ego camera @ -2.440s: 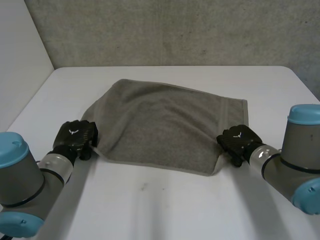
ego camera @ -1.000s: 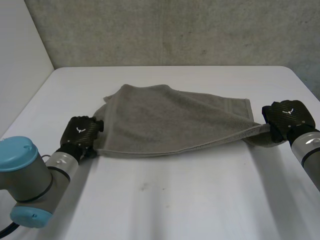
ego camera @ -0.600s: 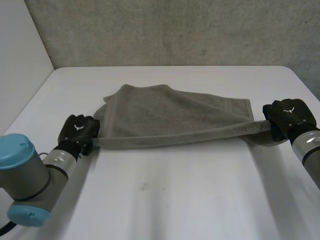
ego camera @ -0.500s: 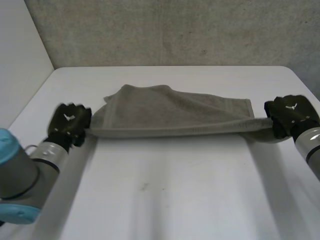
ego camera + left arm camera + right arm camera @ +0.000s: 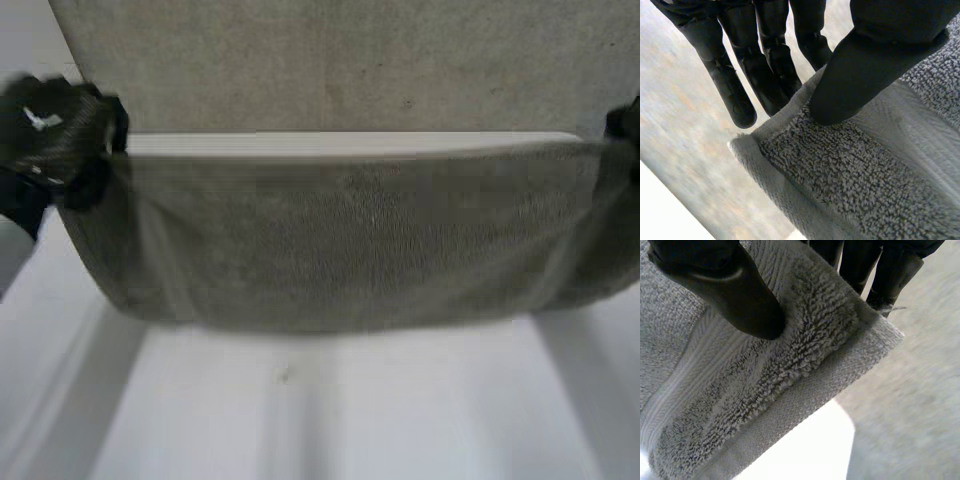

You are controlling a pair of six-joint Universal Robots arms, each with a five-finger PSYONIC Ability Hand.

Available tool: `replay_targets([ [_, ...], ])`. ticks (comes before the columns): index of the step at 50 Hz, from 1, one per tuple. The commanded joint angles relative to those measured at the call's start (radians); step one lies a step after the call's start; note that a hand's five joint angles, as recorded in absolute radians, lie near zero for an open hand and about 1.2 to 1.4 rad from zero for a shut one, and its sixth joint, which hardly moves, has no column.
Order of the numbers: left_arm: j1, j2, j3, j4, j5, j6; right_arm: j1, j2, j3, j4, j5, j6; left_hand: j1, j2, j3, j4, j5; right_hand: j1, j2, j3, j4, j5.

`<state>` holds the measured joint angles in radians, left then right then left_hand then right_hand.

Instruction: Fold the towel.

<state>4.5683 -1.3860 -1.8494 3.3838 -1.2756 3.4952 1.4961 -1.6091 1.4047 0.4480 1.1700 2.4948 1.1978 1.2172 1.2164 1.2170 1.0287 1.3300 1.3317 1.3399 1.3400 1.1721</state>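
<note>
Head view: the towel [image 5: 350, 240] hangs spread wide between the two hands, its upper edge pulled nearly straight from 10 o'clock to 2 o'clock and its lower edge sagging in a shallow curve over the white table [image 5: 330, 410]. The left robot hand [image 5: 50, 125] sits at the towel's upper corner at 10 o'clock, the right robot hand [image 5: 625, 125] at the opposite upper corner at 2 o'clock, cut by the view's edge. A grey wall [image 5: 350, 60] stands behind, at 12 o'clock. Motion blur on both hands and the cloth. Left wrist view: the left robot hand grips a corner of the towel [image 5: 865, 180], thumb [image 5: 865, 60] pressed on the terry face, fingers [image 5: 770, 65] straight behind the hem, the cloth pinched between them. Right wrist view: the right robot hand grips the other corner of the towel [image 5: 765, 380] the same way, thumb [image 5: 725, 285] on the woven band near the hem, fingers [image 5: 890, 270] behind the cloth.
</note>
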Motion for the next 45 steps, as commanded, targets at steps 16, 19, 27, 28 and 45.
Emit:
replay_targets([
  [16,-0.074,-0.463,0.761,0.148,-0.12,-0.089,0.239,0.47,-0.751,-0.502,0.258,0.008,0.198,0.179,0.18,0.179,0.193,0.066,0.065,0.056,0.056,0.05],
  [19,-0.069,-0.417,0.797,0.241,-0.162,-0.192,0.233,0.425,-0.739,-0.594,0.258,0.11,0.198,0.179,0.18,0.179,0.193,0.066,0.065,0.056,0.056,0.05],
  [27,-0.043,-0.389,0.725,0.224,-0.18,-0.318,0.237,0.439,-0.682,-0.356,0.235,0.136,0.198,0.179,0.18,0.179,0.193,0.066,0.065,0.056,0.056,0.05],
  [28,-0.036,-0.389,0.673,0.212,-0.177,-0.317,0.237,0.448,-0.652,-0.313,0.234,0.136,0.198,0.179,0.18,0.179,0.193,0.066,0.065,0.056,0.056,0.05],
  [45,0.023,-0.541,0.027,0.463,-0.065,-0.289,0.243,0.54,-0.012,-0.52,0.096,0.024,0.198,0.179,0.18,0.179,0.193,0.066,0.065,0.056,0.056,0.05],
])
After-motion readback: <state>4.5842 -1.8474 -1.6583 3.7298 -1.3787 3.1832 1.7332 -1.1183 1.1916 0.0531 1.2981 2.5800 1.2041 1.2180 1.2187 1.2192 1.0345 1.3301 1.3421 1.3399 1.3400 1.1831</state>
